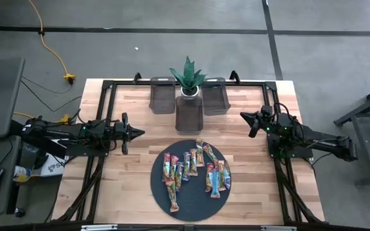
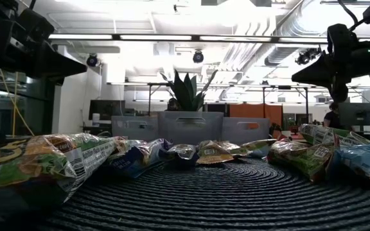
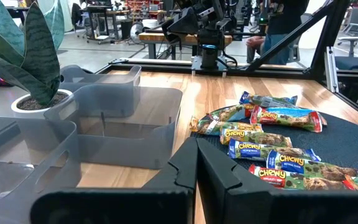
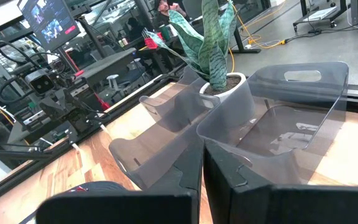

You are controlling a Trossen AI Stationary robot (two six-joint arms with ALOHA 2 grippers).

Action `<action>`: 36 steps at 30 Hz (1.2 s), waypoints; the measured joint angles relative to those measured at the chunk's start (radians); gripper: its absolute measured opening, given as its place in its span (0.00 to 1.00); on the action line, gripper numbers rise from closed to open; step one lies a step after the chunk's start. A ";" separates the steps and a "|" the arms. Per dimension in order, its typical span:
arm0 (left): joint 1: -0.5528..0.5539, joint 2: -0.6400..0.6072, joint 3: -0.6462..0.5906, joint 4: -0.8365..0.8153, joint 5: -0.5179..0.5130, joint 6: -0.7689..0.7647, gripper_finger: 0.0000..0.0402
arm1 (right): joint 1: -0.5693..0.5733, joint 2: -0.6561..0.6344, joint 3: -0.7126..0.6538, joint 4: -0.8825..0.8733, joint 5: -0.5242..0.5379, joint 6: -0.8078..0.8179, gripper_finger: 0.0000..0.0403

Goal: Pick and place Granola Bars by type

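Several granola bars (image 1: 191, 168) in red, blue, green and orange wrappers lie flat on a dark round disc (image 1: 160, 188) at the table's near middle; they also show in the left wrist view (image 3: 272, 134) and the low view (image 2: 211, 151). My left gripper (image 1: 141, 133) hovers at the table's left side, shut and empty, pointing right. My right gripper (image 1: 244, 116) hovers at the right side near the bins, shut and empty, pointing left.
Three translucent grey bins (image 1: 189, 110) stand at the far middle, with a potted plant (image 1: 187, 78) behind the centre one. A black frame (image 1: 101, 102) runs along the table's edges. Bare wood lies between each gripper and the disc. A person (image 3: 278, 31) stands beyond the table.
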 joint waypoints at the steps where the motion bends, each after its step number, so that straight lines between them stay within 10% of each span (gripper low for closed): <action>1: 0.000 0.000 0.000 0.000 0.000 0.000 0.00 | 0.000 0.000 0.000 0.000 0.000 0.000 0.00; 36: 0.000 0.000 0.000 0.000 0.000 0.000 0.00 | 0.000 0.000 0.000 0.192 -0.101 -0.096 0.00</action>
